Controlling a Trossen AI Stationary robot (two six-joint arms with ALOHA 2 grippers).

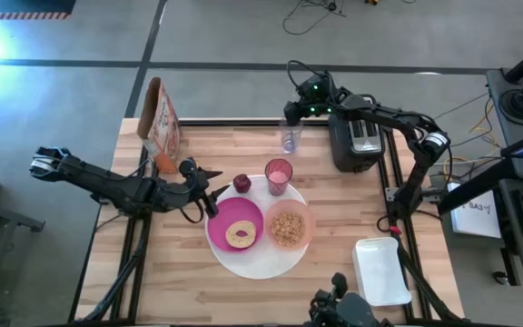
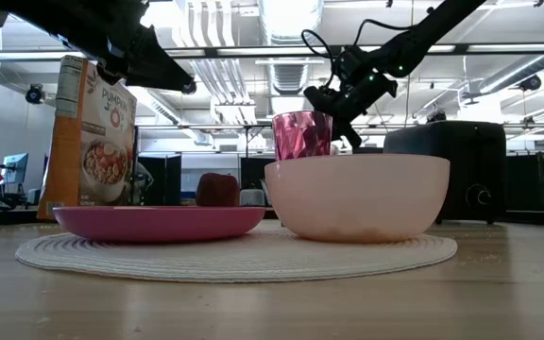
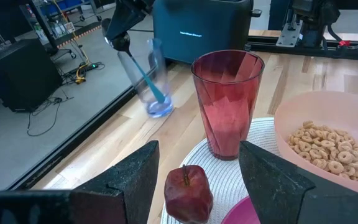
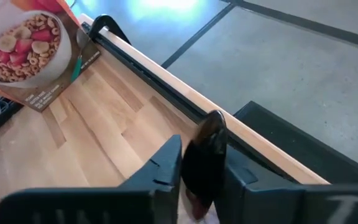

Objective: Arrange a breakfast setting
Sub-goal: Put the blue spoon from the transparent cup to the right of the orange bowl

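At upper centre, the right gripper pinched the spoon standing in the clear glass; lifting straight up seemed wise, while the left gripper waited half open beside the apple.

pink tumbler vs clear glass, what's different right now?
The pink tumbler is tinted pink and stands upright on the white placemat; the clear glass is colourless and sits off the placemat on bare table, near the toaster. The glass holds a teal-handled spoon and leans under the right gripper; the tumbler is untouched. Both are tall cups.
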